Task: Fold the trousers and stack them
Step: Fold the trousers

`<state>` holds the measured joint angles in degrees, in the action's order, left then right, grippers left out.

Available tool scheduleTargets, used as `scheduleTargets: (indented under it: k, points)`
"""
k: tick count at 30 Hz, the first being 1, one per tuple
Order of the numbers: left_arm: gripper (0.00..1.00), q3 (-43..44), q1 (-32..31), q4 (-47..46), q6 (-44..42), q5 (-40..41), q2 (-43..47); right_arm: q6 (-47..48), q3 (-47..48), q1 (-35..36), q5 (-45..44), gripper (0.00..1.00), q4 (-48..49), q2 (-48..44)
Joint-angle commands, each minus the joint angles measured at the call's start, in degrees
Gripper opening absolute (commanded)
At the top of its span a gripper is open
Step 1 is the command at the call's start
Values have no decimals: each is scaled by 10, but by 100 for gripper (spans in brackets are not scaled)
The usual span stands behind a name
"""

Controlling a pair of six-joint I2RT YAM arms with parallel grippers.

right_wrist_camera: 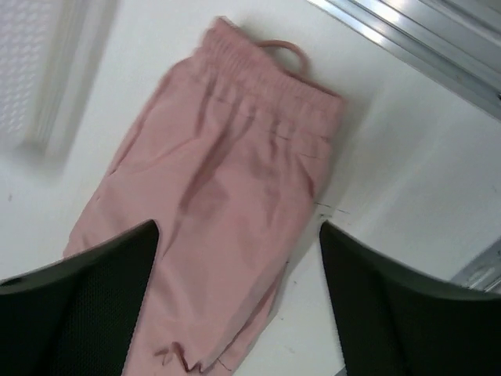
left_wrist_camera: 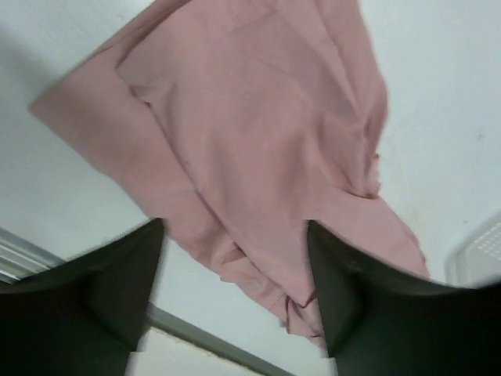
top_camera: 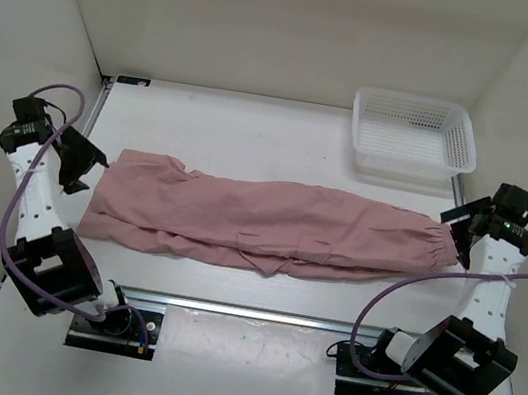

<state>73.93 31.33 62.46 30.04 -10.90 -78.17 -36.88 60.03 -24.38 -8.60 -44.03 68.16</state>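
Observation:
The dusty-pink trousers lie flat across the table, one leg folded onto the other, the gathered waist at the right and the leg ends at the left. My left gripper is open and empty, hovering just off the leg ends. My right gripper is open and empty, hovering by the elastic waistband. In both wrist views the dark fingers stand wide apart with cloth below them, touching nothing.
A white mesh plastic basket stands at the back right, near the waist end. A metal rail runs along the near table edge. White walls enclose the left, right and back.

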Motion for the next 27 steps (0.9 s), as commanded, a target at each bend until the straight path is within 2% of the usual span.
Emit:
scheduleTargets:
  k: [1, 2, 3, 5, 6, 7, 8, 10, 11, 12, 13, 14, 16, 22, 25, 27]
  points:
    - [72, -1, -9, -29, -13, 1, -9, 17, 60, 41, 44, 87, 20, 20]
    - [34, -1, -9, -29, -13, 10, -23, 17, 71, 54, 51, 69, 11, 28]
    - [26, -1, -9, -29, -13, 17, -31, 22, 80, 66, 51, 59, 11, 34]
    - [21, -21, -9, -35, -13, 17, -50, 23, 80, 99, 57, 39, 3, 34]
    - [25, -28, -9, -35, -13, 11, -56, 23, 49, 104, 62, 28, 3, 34]
    - [35, -37, -9, -35, -18, -3, -56, 23, 29, 104, 71, 26, 3, 15]
    - [49, -56, -9, -41, -18, -3, -63, 28, 9, 104, 71, 26, 3, 8]
    - [79, -75, -9, -56, -26, -17, -69, 33, -31, 104, 88, 40, 11, -10]
    - [81, -87, -9, -61, -26, -22, -76, 38, -61, 104, 95, 44, 11, -10]
    - [81, -87, -14, -67, -34, -22, -88, 38, -74, 104, 95, 53, 11, -20]
    - [81, -92, -14, -67, -39, -22, -96, 51, -84, 104, 103, 57, 11, -30]
    - [74, -92, -14, -67, -46, -28, -104, 52, -93, 104, 103, 60, 11, -36]
    - [72, -92, -14, -67, -46, -39, -117, 57, -112, 104, 103, 67, 11, -53]
    - [78, -87, -39, -67, -46, -15, -156, 51, -120, 104, 115, 70, 11, -72]
    - [73, -80, -39, -67, -41, 10, -176, 51, -113, 104, 129, 70, 22, -72]
    - [65, -75, -39, -67, -36, 33, -183, 51, -101, 104, 129, 71, 22, -58]
